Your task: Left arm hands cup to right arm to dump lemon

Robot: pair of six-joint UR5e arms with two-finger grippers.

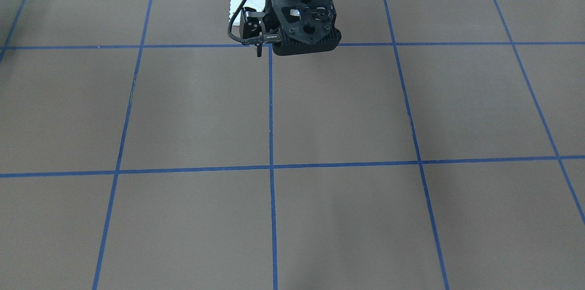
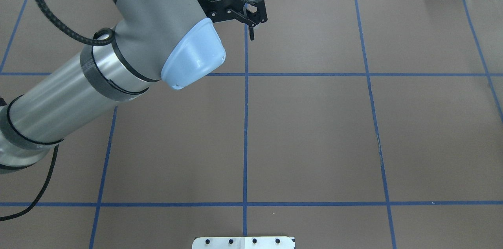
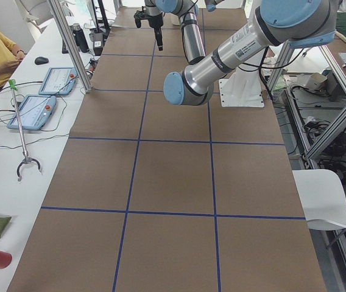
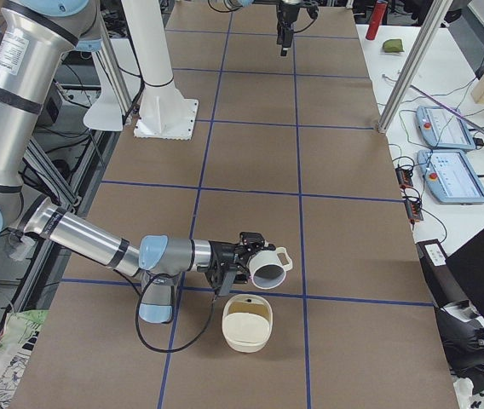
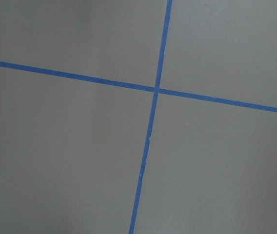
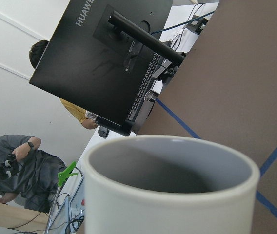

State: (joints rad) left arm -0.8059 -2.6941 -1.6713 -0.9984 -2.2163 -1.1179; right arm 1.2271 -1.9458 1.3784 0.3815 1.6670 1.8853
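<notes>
Jutting sideways from right gripper (image 4: 249,258), cup (image 4: 269,269), grasp cannot be told, left gripper (image 2: 251,32) open, empty.

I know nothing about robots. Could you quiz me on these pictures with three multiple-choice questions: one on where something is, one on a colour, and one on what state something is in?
1. Where is the cup?
A. At the end of the right arm, next to a cream container.
B. Lying on the table under the left arm.
C. On the side desk by the tablets.

2. What colour is the inside of the cup?
A. Red.
B. Grey.
C. Yellow.

3. How does the left gripper stand?
A. Clamped on the cup.
B. Fingers spread wide.
C. Fingers closed together, holding nothing.

Answers:
1 A: the right-side view shows the cup at that arm's tip, tipped sideways beside the container.
2 B: the right wrist view looks into a grey interior.
3 B: the fingers are wide apart with nothing between them.
</notes>
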